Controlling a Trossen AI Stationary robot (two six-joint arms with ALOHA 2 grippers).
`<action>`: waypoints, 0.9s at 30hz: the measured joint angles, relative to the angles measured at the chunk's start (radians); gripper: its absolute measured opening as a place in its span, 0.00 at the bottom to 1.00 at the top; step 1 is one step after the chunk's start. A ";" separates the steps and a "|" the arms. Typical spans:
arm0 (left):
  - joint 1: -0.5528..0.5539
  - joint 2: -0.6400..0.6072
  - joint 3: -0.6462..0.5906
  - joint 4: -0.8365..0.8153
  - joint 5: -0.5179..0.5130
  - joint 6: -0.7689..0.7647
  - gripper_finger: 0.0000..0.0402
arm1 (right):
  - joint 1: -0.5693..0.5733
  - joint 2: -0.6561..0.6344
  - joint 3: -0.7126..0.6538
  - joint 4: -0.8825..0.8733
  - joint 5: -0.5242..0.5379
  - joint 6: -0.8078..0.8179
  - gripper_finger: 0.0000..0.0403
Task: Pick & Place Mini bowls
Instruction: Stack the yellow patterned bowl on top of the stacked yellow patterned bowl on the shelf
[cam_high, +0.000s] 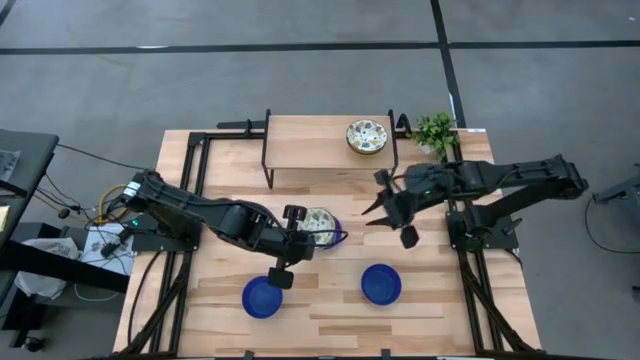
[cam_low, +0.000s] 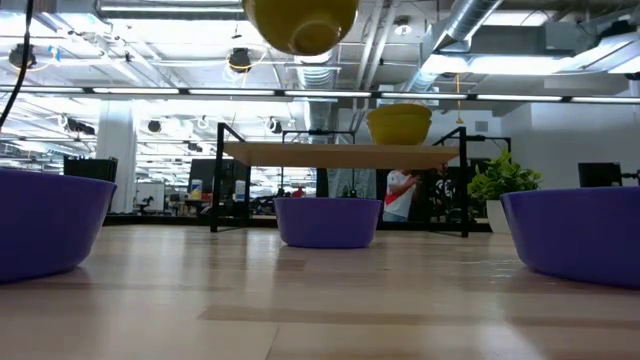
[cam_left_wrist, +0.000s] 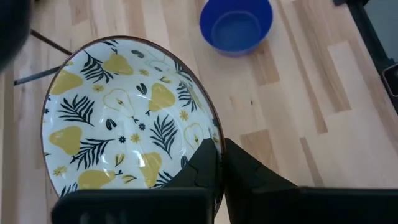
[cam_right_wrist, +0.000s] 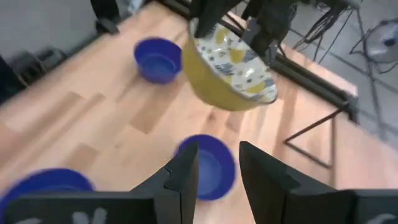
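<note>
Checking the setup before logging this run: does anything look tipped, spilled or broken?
Nothing spilled or broken. The only tilted thing is the patterned bowl, held off the table by its rim in the left end effector.

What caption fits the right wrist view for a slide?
Left gripper holds a patterned mini bowl tilted above a blue bowl on the table.

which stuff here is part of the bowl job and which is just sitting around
Part of the job:
- patterned bowl held by the left gripper
- patterned bowl on the shelf
- blue bowls

Just there:
- potted plant
- shelf
</note>
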 joint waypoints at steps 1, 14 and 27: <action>-0.009 -0.001 0.000 -0.004 -0.001 0.001 0.02 | 0.005 0.025 0.022 -0.006 0.018 -0.032 0.26; -0.091 -0.002 -0.001 -0.139 -0.016 0.073 0.02 | 0.040 0.283 0.278 -0.109 0.038 -0.305 0.26; -0.098 -0.001 -0.001 -0.154 -0.029 0.155 0.02 | 0.109 0.471 0.435 -0.220 0.128 -0.492 0.26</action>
